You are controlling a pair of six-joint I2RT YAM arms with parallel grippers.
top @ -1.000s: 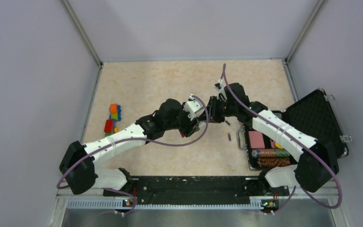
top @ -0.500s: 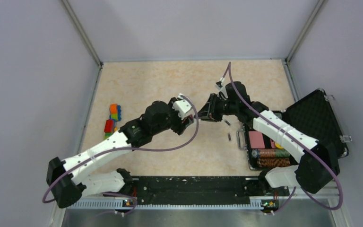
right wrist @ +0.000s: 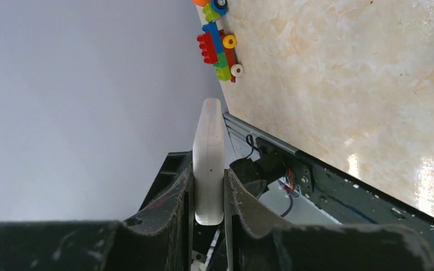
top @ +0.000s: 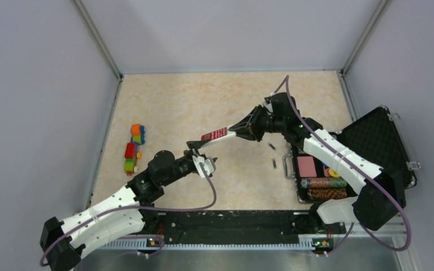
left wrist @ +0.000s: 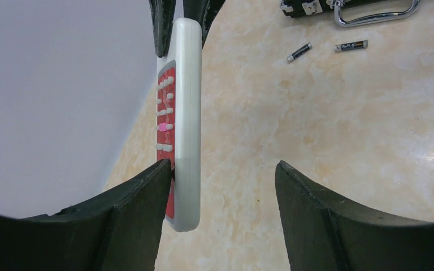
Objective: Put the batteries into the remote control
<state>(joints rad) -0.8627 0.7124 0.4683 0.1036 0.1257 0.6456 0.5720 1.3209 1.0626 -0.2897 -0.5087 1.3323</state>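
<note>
Remote control point(top: 215, 135) hangs in the air well out from the open black case point(top: 373, 138), on the side away from its lid. In the top view its red button face is turned up. Its long axis runs from the right gripper point(top: 239, 130), at the end nearer the case, out to the left gripper point(top: 202, 151) at the far end. The two batteries point(top: 272, 154) lie on the tabletop just beside the case handle, between the case and the remote. They are much closer to the right arm than to the left.

From the left wrist, the remote stands edge-on just inside one of the spread fingers point(left wrist: 141, 214). I cannot tell whether that finger touches the red face. The other finger is well clear, so this hand is released and grips nothing. Past the remote's far end, both batteries show on the table beside the case handle point(left wrist: 376, 14).

From the right wrist, the jaws are clamped on the remote's two broad faces near one end. The rest of the white bar points away from the case, toward the toy bricks point(right wrist: 217, 48).

My judgement is that the recess faces down. The free left hand has the longer reach to the batteries, and the nearer right hand is occupied.
</note>
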